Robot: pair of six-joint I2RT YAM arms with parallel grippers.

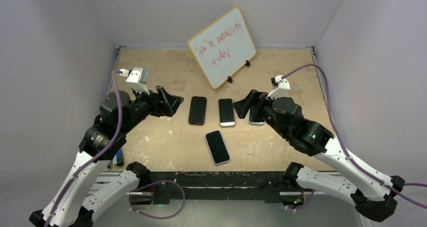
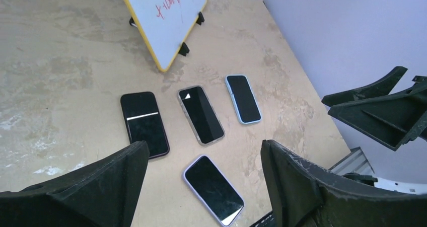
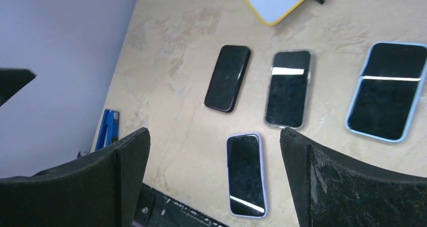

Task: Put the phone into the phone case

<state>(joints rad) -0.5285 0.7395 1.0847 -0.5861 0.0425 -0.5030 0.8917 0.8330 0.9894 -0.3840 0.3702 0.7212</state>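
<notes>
Several phones lie face up on the table, each with a case rim round it. Nearest the front is the one in a lavender case (image 1: 217, 147) (image 2: 213, 189) (image 3: 245, 174). Behind it in a row lie one in a black case (image 1: 197, 109) (image 2: 144, 122) (image 3: 228, 77), one in a clear case (image 1: 226, 112) (image 2: 201, 114) (image 3: 288, 88) and one in a light blue case (image 2: 243, 98) (image 3: 387, 90). My left gripper (image 1: 170, 101) (image 2: 202, 145) hangs open left of the row, holding nothing. My right gripper (image 1: 245, 106) (image 3: 215, 132) hangs open over the blue one, also holding nothing.
A yellow-framed whiteboard (image 1: 222, 47) (image 2: 163, 15) with red writing stands propped at the back centre. A blue object (image 1: 118, 158) (image 3: 107, 129) lies at the table's front left edge. Grey walls close in both sides and the back.
</notes>
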